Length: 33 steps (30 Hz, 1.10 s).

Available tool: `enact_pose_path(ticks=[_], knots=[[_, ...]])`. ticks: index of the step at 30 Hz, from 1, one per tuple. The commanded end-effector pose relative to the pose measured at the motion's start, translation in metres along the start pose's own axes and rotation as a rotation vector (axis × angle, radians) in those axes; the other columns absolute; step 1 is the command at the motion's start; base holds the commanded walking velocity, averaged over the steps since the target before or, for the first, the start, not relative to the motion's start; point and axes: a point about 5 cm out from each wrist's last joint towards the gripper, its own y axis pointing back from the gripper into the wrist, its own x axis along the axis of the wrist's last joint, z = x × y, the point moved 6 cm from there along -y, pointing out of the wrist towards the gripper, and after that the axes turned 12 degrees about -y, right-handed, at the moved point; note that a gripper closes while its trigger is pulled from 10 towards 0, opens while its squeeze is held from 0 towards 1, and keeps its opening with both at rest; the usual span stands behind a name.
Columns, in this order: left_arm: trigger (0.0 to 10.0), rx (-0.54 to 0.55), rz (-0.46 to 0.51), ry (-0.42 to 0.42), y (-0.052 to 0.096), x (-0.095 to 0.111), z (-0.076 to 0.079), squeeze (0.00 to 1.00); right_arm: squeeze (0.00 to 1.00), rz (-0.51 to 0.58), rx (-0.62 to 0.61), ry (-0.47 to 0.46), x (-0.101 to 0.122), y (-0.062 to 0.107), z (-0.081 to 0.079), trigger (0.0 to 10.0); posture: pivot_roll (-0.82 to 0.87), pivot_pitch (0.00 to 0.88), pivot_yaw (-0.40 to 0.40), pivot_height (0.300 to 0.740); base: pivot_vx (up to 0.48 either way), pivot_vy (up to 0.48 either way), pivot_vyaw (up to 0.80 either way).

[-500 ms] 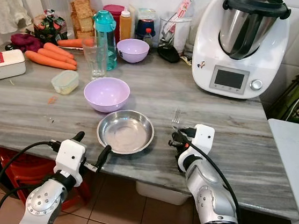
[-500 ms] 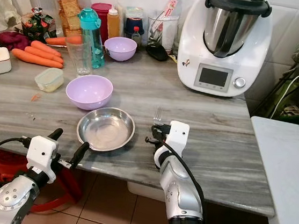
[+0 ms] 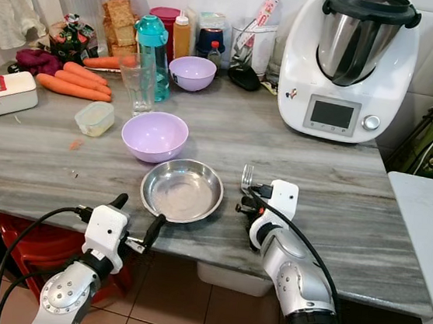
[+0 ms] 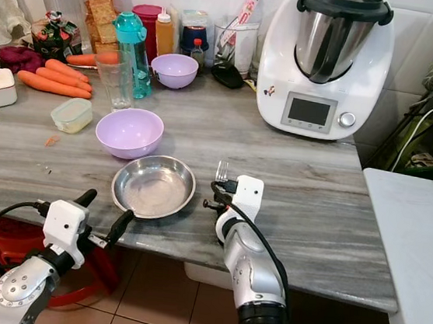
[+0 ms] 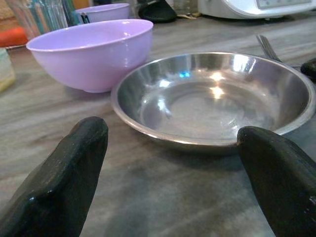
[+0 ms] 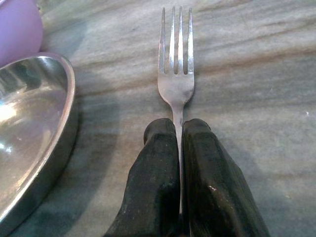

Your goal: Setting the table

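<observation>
Fork pinched in the right gripper beside the steel plate, left gripper spread wide before the plate.

At the counter's near edge the left gripper has its two black fingers spread apart with nothing between them; the steel plate lies on the grey marbled counter just beyond the fingertips, and the lilac bowl stands behind the plate, touching or nearly touching its rim. To the plate's right, the right gripper has its fingers clenched on the handle of the fork, whose tines reach out past the fingertips over the counter, with the plate rim just beside them.
</observation>
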Motion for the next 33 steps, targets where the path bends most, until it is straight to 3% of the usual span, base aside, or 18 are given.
enact_pose_path(ticks=[1, 2, 3, 4, 5, 26, 32, 33], knots=[[10.0, -0.010, 0.008, 0.004, -0.001, 0.000, -0.001, 0.00, 0.00, 0.001, -0.016, -0.008, 0.001, -0.002, 0.002, 10.0, -0.01, 0.000, 0.008, 0.740, 0.000, 0.000, 0.00], [10.0, -0.017, 0.009, 0.007, -0.001, 0.000, 0.000, 0.00, 0.00, -0.005, -0.020, -0.014, 0.000, -0.003, 0.003, 10.0, -0.01, 0.000, 0.008, 0.740, 0.000, 0.000, 0.00], [10.0, -0.019, 0.009, 0.006, -0.002, -0.001, 0.000, 0.00, 0.31, -0.007, -0.020, -0.015, -0.001, -0.003, 0.003, 10.0, -0.01, 0.000, 0.007, 0.740, 0.000, 0.000, 0.00], [10.0, -0.022, 0.008, 0.006, -0.002, -0.001, 0.000, 0.00, 0.53, -0.009, -0.019, -0.017, -0.001, -0.004, 0.002, 10.0, -0.01, 0.000, 0.007, 0.740, 0.000, 0.000, 0.00], [10.0, -0.021, 0.007, 0.006, -0.002, -0.002, 0.000, 0.00, 0.98, -0.011, -0.019, -0.019, -0.002, -0.005, 0.002, 10.0, -0.01, 0.000, 0.007, 0.740, 0.000, 0.000, 0.00], [10.0, -0.022, 0.015, 0.007, -0.003, -0.004, 0.001, 0.00, 1.00, -0.017, -0.017, -0.095, -0.006, -0.007, 0.002, 10.0, -0.01, 0.000, 0.005, 0.740, 0.000, 0.000, 0.00], [10.0, 0.076, 0.026, -0.042, -0.004, 0.004, -0.019, 0.00, 1.00, 0.058, 0.018, -0.104, 0.014, -0.004, -0.001, 10.0, 0.00, 0.000, 0.000, 0.740, 0.000, 0.000, 0.00], [10.0, 0.097, 0.037, -0.045, -0.005, 0.010, -0.025, 0.00, 1.00, 0.107, 0.034, -0.076, 0.025, 0.000, 0.000, 10.0, 0.00, 0.000, -0.002, 0.740, 0.000, 0.000, 0.00]])
